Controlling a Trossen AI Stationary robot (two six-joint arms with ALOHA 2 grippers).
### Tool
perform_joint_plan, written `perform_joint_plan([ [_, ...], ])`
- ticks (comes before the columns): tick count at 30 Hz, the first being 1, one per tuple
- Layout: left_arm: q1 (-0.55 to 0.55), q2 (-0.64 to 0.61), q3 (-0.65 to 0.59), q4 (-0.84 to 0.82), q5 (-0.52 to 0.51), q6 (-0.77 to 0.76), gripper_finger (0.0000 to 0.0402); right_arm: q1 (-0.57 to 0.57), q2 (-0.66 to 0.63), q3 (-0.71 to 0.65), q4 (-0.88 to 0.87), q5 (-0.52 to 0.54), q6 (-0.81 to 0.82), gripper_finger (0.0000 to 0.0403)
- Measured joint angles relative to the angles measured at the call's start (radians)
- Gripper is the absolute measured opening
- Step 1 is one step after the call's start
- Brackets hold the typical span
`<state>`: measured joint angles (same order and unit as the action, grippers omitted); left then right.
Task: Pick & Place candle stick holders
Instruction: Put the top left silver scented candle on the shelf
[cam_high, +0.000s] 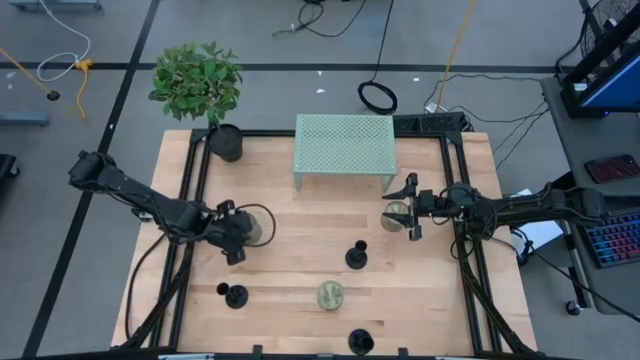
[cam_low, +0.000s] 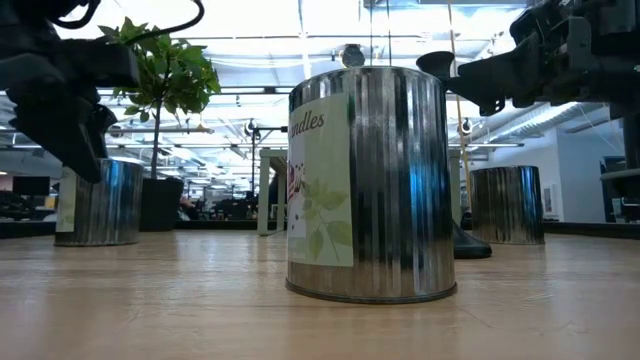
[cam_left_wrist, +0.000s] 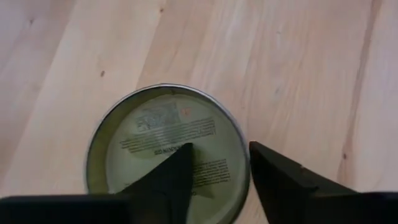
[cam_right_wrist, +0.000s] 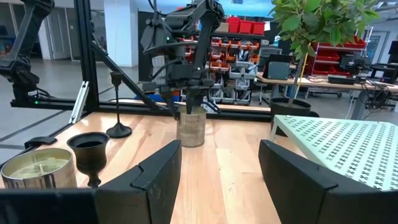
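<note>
Left gripper (cam_high: 245, 232) poised over a silver candle tin (cam_left_wrist: 165, 146).
Fingers closing, straddling the near rim — tin directly below; right gripper (cam_high: 410, 207) open, at the far-right tin.

Bare wood mid-table (cam_high: 300, 225), green mesh rack (cam_high: 344, 146) blocking the far edge, plant pot (cam_high: 226, 143) at corner

My high view looks straight down on the whole table (cam_high: 300, 250) from well above; my low view sits at tabletop height, facing level across the wood into the room, very close to one tin (cam_low: 370, 185). My left wrist view points straight down, close over another tin (cam_left_wrist: 165, 149), while my right wrist view looks level across the table and catches that same tin (cam_right_wrist: 191, 129), the left arm and the mesh rack (cam_right_wrist: 348, 146), all shared with the high view.
</note>
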<state>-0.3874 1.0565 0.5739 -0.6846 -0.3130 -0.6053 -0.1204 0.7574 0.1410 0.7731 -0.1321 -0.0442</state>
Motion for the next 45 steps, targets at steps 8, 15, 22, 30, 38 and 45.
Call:
perform_joint_plan([
  [8,0.001,-0.004,0.001,0.044,-0.01,-0.047,0.0013,0.0,0.0,0.0,0.0,0.0,-0.032,0.021],
  [15,0.005,-0.002,0.065,0.183,-0.012,0.078,0.0007,0.0,0.0,0.0,0.008,0.001,-0.032,0.021],
  [22,0.069,0.024,0.263,0.225,-0.003,0.309,0.0005,0.0,0.0,0.0,0.047,0.001,-0.074,0.021],
  [30,0.252,0.175,0.562,0.178,0.118,0.598,0.0004,0.0,0.001,0.0,0.06,0.001,-0.075,0.021],
  [38,0.496,0.399,0.899,0.018,0.19,0.683,0.0004,0.0,0.001,0.0,0.036,0.001,-0.073,0.021],
  [45,0.689,0.581,1.057,-0.008,0.199,0.692,0.0004,0.0,0.001,0.0,0.035,0.001,-0.073,0.021],
])
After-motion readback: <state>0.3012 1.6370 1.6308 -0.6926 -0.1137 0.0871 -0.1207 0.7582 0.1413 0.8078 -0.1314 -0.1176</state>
